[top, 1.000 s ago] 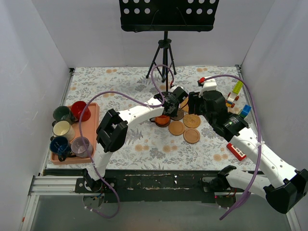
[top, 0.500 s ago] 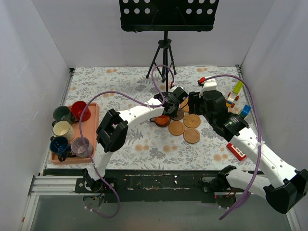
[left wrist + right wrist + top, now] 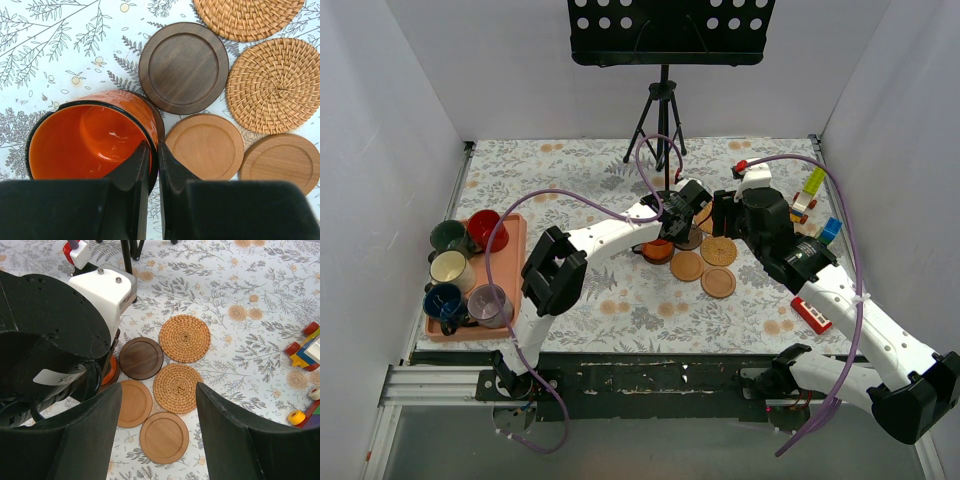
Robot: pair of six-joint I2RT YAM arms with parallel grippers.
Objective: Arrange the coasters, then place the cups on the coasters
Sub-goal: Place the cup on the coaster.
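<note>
Because the orange cup (image 3: 95, 140) looks glazed, rigid, slick and chippable, its rim wall is the sensible hold; the left gripper (image 3: 152, 165) pinches that wall, just left of the coasters (image 3: 184, 66) mid-table; the right gripper (image 3: 157, 390) hangs spread and empty above them; a white label (image 3: 52, 376) is unreadable.

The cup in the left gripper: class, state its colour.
The cup is orange, seen best in the left wrist view.

White walls (image 3: 400, 100) enclose a floral-clothed table (image 3: 570, 170), a black music stand (image 3: 670, 30) at its far edge.
</note>
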